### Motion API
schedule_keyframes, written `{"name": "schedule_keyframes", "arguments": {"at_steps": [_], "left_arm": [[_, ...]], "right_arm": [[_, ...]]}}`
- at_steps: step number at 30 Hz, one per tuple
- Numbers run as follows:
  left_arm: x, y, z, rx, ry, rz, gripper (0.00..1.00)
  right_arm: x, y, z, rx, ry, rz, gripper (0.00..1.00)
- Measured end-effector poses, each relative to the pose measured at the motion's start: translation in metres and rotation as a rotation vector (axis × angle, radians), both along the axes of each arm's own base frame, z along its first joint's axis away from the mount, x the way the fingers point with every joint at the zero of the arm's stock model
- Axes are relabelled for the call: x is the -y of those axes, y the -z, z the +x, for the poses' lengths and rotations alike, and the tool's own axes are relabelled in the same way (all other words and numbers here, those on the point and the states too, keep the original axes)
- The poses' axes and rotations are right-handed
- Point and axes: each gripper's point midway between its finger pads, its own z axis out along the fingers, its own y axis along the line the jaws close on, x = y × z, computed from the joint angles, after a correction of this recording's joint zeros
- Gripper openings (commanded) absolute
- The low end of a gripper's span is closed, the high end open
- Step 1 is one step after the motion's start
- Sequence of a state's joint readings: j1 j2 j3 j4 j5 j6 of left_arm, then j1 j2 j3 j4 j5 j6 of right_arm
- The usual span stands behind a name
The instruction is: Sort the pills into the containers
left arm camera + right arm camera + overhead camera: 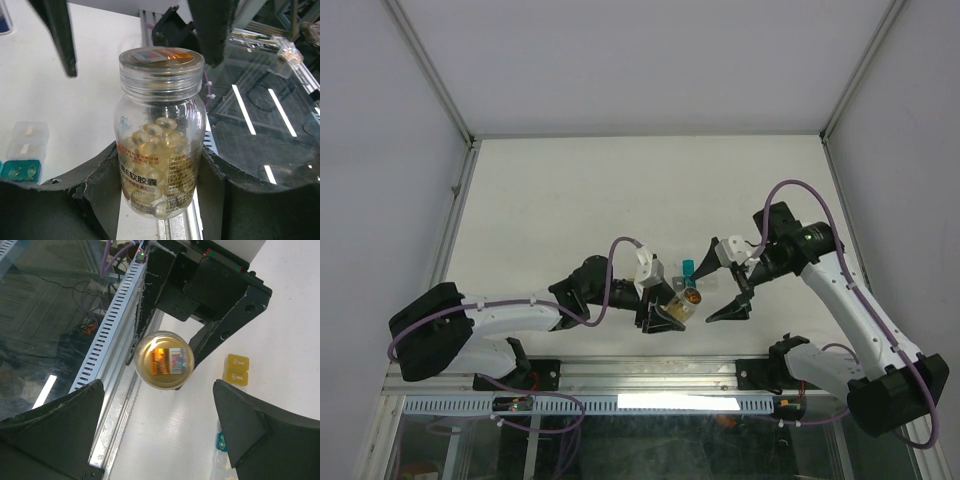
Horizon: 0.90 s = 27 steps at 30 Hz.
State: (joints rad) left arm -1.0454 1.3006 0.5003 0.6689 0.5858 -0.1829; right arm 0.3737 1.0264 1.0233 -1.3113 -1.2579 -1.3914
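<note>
My left gripper [668, 316] is shut on a clear pill bottle [160, 130] that stands upright between its pads, lid on. Yellowish capsules, the pills [152, 142], fill its lower half. My right gripper [159, 402] hangs open just above the bottle's lid [164, 360], touching nothing; both of its fingers [59, 37] show in the left wrist view. The containers lie on the table beyond the bottle: a yellow pair [236, 369], a teal one [20, 170] with what look like two capsules inside, and a clear one [29, 137]. The teal container [688, 267] also shows in the top view.
The bottle hangs over the table, back from its near edge, where a slotted aluminium rail [112, 330] runs along the front [620, 375]. A glass panel [270, 115] lies below that edge. White walls enclose the table [620, 190] on three sides.
</note>
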Motion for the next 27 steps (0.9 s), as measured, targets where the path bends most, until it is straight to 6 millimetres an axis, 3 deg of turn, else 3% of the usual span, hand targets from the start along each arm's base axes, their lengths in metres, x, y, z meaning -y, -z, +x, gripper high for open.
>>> {"name": "schedule_keyframes", "arguments": {"at_steps": [11,27], "left_arm": [[0.004,0.009,-0.014,-0.028,0.116,0.028,0.0],[0.005,0.007,-0.014,-0.041,0.116,0.022,0.0]], "right_arm": [[-0.007,0.001,-0.003,-0.054,-0.029,-0.003,0.68],[-0.019,0.003,-0.006,-0.092,-0.049,-0.024,0.49]]}}
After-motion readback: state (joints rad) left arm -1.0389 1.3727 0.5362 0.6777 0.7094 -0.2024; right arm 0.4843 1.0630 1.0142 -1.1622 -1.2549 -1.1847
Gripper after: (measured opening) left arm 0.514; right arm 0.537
